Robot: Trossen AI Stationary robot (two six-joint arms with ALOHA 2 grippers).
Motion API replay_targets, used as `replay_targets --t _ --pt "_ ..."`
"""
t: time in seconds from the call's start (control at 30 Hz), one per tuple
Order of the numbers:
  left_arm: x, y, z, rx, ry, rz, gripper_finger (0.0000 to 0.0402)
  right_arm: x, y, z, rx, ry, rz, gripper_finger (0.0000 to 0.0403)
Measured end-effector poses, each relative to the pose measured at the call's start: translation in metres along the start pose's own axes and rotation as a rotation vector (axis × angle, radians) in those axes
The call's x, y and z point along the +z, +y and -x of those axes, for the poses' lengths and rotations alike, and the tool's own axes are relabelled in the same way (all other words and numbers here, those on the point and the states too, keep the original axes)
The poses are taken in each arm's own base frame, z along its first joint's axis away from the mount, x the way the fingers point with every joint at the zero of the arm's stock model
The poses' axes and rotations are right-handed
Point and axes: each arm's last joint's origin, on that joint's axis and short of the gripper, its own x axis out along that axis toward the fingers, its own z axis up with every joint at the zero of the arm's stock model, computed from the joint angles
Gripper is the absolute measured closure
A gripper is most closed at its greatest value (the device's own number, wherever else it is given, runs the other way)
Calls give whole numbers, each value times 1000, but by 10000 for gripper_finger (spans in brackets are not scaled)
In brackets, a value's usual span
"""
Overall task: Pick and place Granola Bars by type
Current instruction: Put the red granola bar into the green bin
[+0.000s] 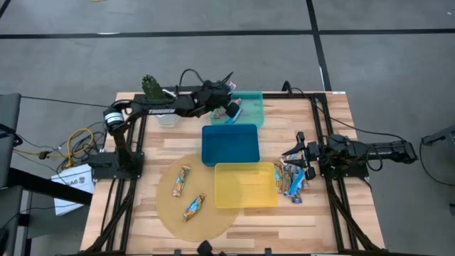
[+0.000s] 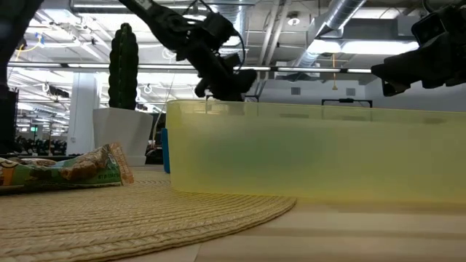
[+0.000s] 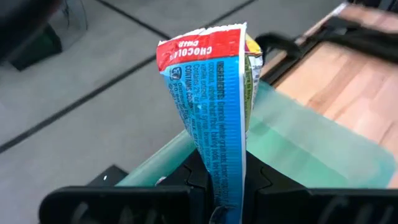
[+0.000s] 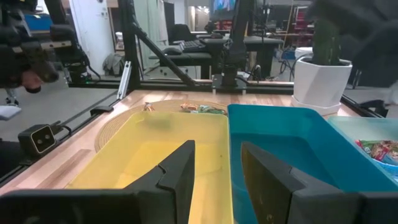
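Left pincer [image 1: 231,110] clamped on a blue-red bar [image 3: 214,124], over the teal tray [image 1: 252,114] at upper centre. Right pincer [image 1: 298,151] part-open, empty, beside the bar pile [image 1: 293,178] at right. Risk: thin edge grip, bar could slip or land on the rim. Tray contents mostly hidden by the arm

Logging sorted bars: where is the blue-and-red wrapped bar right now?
In the high view, the blue-and-red bar hangs pinched in the left gripper over the teal tray.

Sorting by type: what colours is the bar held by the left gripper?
The bar is blue with a red end band; clearest in the left wrist view.
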Motion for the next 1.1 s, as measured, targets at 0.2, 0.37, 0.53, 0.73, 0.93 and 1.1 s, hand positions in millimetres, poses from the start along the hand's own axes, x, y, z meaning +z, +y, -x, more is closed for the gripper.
replay_targets --t 0.2,0.37,0.53,0.73,0.93,1.1 --pt "1 0 -24 10 101 -25 378 0 0 0 0 0 0 278" --pt "-3 4 -39 34 187 -55 378 0 0 0 0 0 0 278" --pt "-9 9 -51 32 249 -76 378 0 0 0 -1 0 0 278" --pt "-13 14 -52 17 295 -88 376 0 0 0 0 0 0 278" --pt "-16 18 -53 -1 330 -89 336 0 0 0 -1 0 0 278" --pt "-16 18 -53 1 336 -91 286 0 0 0 0 0 0 278"
